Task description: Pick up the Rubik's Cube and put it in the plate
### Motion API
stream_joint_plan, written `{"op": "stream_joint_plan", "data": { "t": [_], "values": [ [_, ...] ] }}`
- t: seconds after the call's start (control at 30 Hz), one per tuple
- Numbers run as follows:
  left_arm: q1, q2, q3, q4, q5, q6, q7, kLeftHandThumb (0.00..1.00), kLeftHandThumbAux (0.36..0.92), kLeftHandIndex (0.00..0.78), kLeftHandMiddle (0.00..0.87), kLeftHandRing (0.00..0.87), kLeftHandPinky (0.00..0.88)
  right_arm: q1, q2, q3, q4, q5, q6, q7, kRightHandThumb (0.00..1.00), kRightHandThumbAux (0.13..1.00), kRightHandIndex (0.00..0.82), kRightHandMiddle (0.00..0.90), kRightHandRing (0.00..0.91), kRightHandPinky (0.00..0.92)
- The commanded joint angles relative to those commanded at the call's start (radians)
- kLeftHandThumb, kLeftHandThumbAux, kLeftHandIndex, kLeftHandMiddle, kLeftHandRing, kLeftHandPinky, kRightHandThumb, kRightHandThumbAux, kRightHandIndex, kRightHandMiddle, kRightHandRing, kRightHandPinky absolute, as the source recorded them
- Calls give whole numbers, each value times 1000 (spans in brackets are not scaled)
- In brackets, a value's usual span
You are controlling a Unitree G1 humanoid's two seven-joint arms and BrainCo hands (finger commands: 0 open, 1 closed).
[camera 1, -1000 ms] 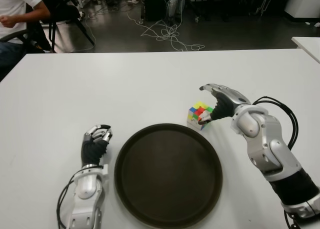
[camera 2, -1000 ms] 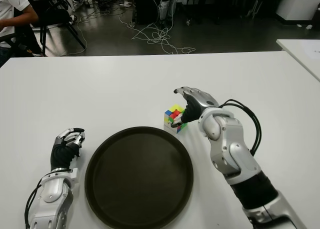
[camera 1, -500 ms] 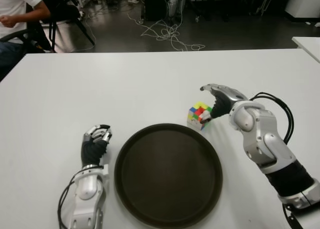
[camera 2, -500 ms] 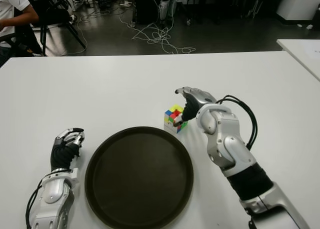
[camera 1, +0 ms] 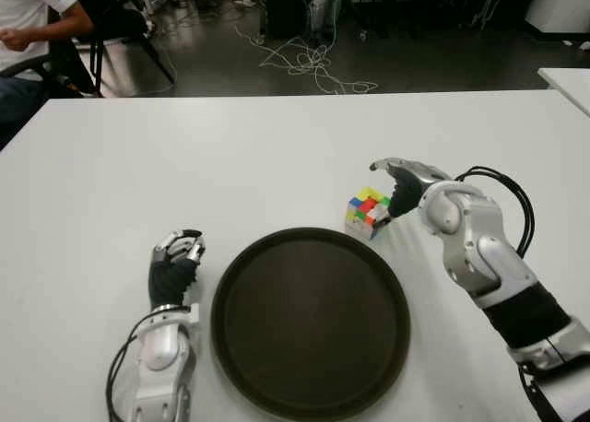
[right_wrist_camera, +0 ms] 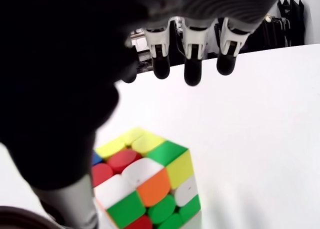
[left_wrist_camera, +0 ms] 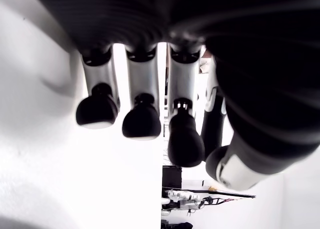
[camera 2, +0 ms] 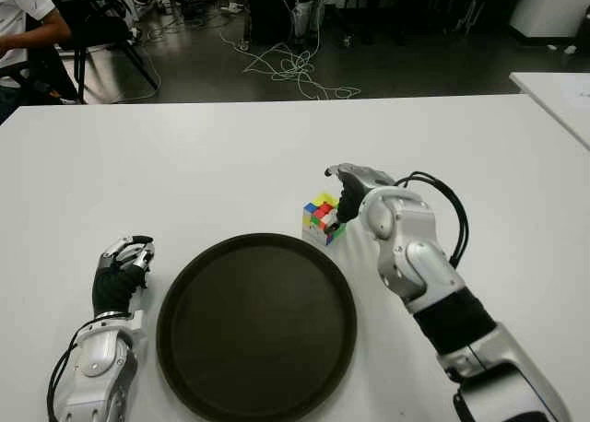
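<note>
The Rubik's Cube (camera 1: 366,210) stands on the white table (camera 1: 230,164), just beyond the far right rim of the dark round plate (camera 1: 311,330). My right hand (camera 1: 385,192) is at the cube's right side and open. In the right wrist view its fingers (right_wrist_camera: 192,64) arch over the table beyond the cube (right_wrist_camera: 147,184), apart from it, while the dark thumb shows close beside the cube. My left hand (camera 1: 177,256) shows left of the plate with its fingers loosely curled and nothing in them.
A person (camera 1: 28,26) sits on a chair past the table's far left corner. Cables (camera 1: 309,58) lie on the floor behind the table. A second white table (camera 1: 567,81) shows at the right edge.
My right forearm has swung in and the hand has closed in slightly on the cube's right side. The cube and my left hand have not moved.
</note>
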Motion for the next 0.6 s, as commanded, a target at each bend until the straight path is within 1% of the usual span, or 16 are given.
{"op": "stream_joint_plan", "data": {
  "t": [0.17,0.3,0.43,0.6],
  "values": [
    [1,3,-3,2,8,-4,1,713,704,444,792,817,817,-14,-2,5,29,5,-29,-6,0,854,62,103,103,67],
    [2,2,-3,1,9,-3,4,713,705,444,791,817,817,-30,1,11,47,-3,-23,12,0,863,60,100,102,70],
    [3,1,-1,4,3,-9,-1,713,705,444,790,816,816,-41,15,14,76,-1,-16,12,0,848,64,114,119,86],
    [4,5,-3,7,8,-14,-4,712,705,444,794,818,816,-43,29,6,109,16,-39,-15,0,850,76,125,130,92]
  ]
}}
